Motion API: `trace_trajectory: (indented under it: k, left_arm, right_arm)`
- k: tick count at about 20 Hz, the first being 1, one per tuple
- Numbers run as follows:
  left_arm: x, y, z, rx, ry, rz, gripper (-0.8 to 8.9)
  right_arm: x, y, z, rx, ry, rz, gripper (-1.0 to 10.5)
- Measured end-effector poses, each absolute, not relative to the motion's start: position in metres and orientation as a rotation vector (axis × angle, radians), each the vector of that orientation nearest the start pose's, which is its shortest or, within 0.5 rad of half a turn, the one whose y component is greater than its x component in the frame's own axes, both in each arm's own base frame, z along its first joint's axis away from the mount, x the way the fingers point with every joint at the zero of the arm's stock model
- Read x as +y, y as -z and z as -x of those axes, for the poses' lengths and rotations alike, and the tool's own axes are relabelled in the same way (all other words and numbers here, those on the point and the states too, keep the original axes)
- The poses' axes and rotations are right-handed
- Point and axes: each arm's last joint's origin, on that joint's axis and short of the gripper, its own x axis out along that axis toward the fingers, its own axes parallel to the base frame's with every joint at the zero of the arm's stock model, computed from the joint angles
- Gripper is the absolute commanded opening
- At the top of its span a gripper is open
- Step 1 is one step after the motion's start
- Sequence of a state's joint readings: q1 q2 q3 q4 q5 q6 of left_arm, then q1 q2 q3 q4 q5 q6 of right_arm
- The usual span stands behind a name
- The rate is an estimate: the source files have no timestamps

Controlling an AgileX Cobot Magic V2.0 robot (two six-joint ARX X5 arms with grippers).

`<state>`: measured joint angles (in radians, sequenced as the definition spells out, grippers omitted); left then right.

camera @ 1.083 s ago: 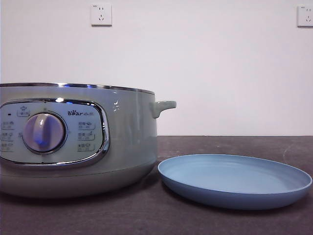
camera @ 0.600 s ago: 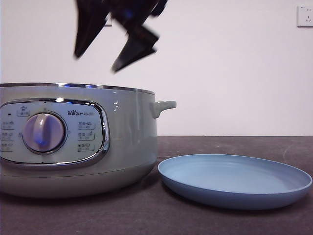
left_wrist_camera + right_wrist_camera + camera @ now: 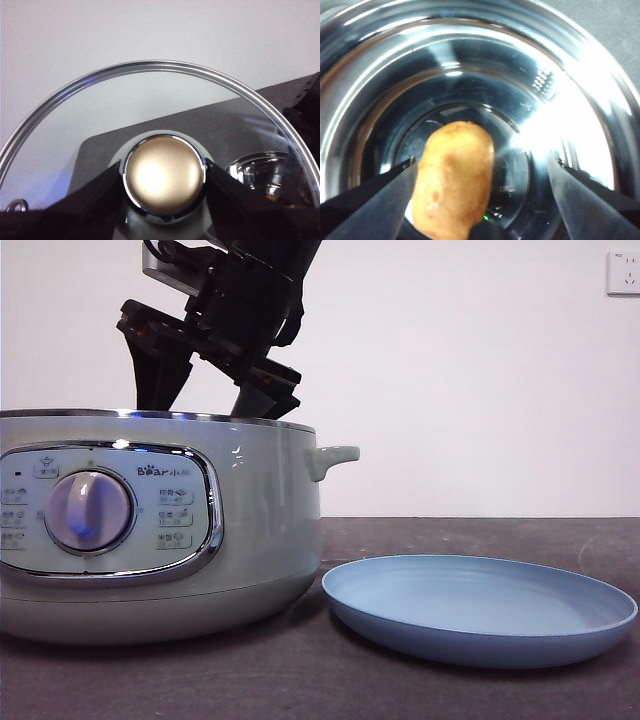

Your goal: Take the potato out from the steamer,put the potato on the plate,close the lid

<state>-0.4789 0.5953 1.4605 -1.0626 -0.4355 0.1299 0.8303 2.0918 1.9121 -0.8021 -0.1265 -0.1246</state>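
The grey-green steamer (image 3: 260,510) stands at the left with no lid on it. My right gripper (image 3: 205,400) reaches down into its mouth from above, jaws open. In the right wrist view the orange-brown potato (image 3: 452,180) lies on the bottom of the shiny inner bowl (image 3: 470,60), and the right gripper (image 3: 482,162) is spread wide around it without touching it. My left gripper (image 3: 163,170) is shut on the knob (image 3: 164,182) of the glass lid (image 3: 125,105), holding it off the steamer. The light blue plate (image 3: 480,605) lies bare at the right.
A dark tabletop (image 3: 480,535) runs back to a white wall with a socket (image 3: 624,272). The steamer's small side handle (image 3: 335,456) sticks out toward the plate. Through the lid glass, the steamer's bowl (image 3: 262,175) and the right arm (image 3: 305,115) show.
A black arm has come down from above the picture; half a second ago it hung over the steamer, and now its open jaws dip behind the rim.
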Motion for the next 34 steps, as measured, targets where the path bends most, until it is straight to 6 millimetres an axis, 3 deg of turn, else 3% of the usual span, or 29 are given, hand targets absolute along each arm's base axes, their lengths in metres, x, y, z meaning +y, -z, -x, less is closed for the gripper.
trace_trajectory:
  k: [5,12,14,17,21,23,25,27,29,32,34]
  left_arm:
    - [0.008,-0.459,-0.012,0.174,0.055,-0.217,-0.08]
    - [0.008,-0.458,-0.012,0.176,0.054,-0.218,-0.08]
    - [0.008,-0.458,-0.011,0.184,0.055,-0.221,-0.08]
    - [0.008,-0.457,-0.011,0.188,0.055,-0.223,-0.08]
    - [0.008,-0.457,-0.011,0.19,0.056,-0.225,-0.08]
    - [0.008,-0.457,-0.011,0.185,0.055,-0.222,-0.08]
    - [0.008,-0.459,-0.012,0.167,0.055,-0.213,-0.08]
    - [0.007,-0.462,-0.014,0.143,0.058,-0.201,-0.08]
    - [0.001,-0.466,-0.02,0.123,0.112,-0.188,-0.08]
    - [-0.01,-0.471,-0.039,0.119,0.175,-0.183,-0.08]
    - [-0.019,-0.473,-0.053,0.126,0.223,-0.183,-0.08]
  right_arm:
    - [0.343,-0.245,-0.307,0.997,-0.954,0.472,4.5]
    - [0.357,-0.233,-0.296,1.031,-1.025,0.475,4.4]
    - [0.361,-0.229,-0.293,1.039,-1.035,0.482,3.3]
    - [0.364,-0.228,-0.291,1.029,-1.052,0.502,-0.1]
    - [0.361,-0.232,-0.295,0.984,-0.974,0.573,-0.1]
    - [0.353,-0.26,-0.296,0.922,-0.969,0.546,-0.1]
    - [0.333,-0.318,-0.292,0.777,-0.959,0.481,-0.1]
    - [0.297,-0.377,-0.281,0.64,-0.93,0.416,-0.1]
    - [0.262,-0.416,-0.27,0.552,-0.892,0.373,-0.1]
    - [0.216,-0.452,-0.253,0.507,-0.825,0.339,-0.1]
    - [0.185,-0.464,-0.243,0.534,-0.771,0.329,-0.1]
